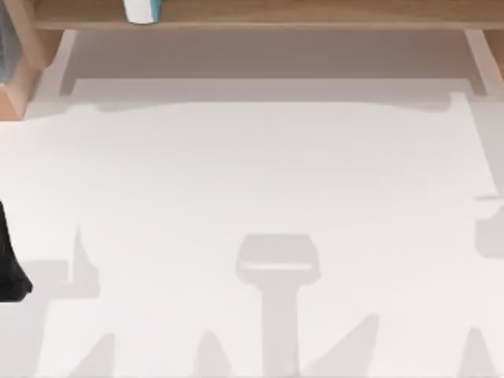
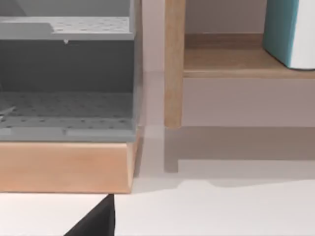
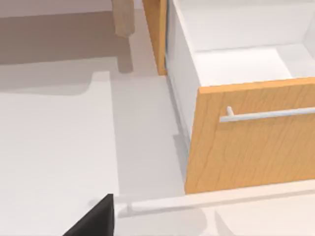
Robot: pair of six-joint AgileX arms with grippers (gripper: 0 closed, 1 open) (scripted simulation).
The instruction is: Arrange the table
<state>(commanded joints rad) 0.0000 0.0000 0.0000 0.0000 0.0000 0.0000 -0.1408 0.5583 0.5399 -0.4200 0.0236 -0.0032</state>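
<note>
The table (image 1: 252,197), a broad, plain, matte white flat top, spreads across the top view from 9 o'clock to 3 o'clock and down to 6 o'clock. Soft grey shadows (image 1: 277,272) lie on it toward 6 o'clock.

Along the 12 o'clock edge runs a light-brown wooden shelf frame (image 1: 260,14). A teal and white container (image 1: 142,9) stands on its board at about 11 o'clock.

My left arm (image 1: 9,264) is a dark shape at the 9 o'clock edge of the table. My left claw (image 2: 96,221) is a black wedge low in the left wrist view, hanging over the white top near the shelf. I cannot tell whether it is wide or narrow, and I see nothing held in it. Ahead of it a grey perforated plastic rack (image 2: 66,73) sits on a pale wooden base block (image 2: 64,167). Just beside the rack a round wooden post (image 2: 173,64) stands upright, and past the post the teal and white container rests on the shelf board.

My right claw (image 3: 96,221) is likewise a black wedge over the white top in the right wrist view, its state beyond telling. Near it an orange-brown wooden drawer (image 3: 251,142) stands pulled open. It has a white inside and a thin silver bar handle (image 3: 268,114) across its front.
</note>
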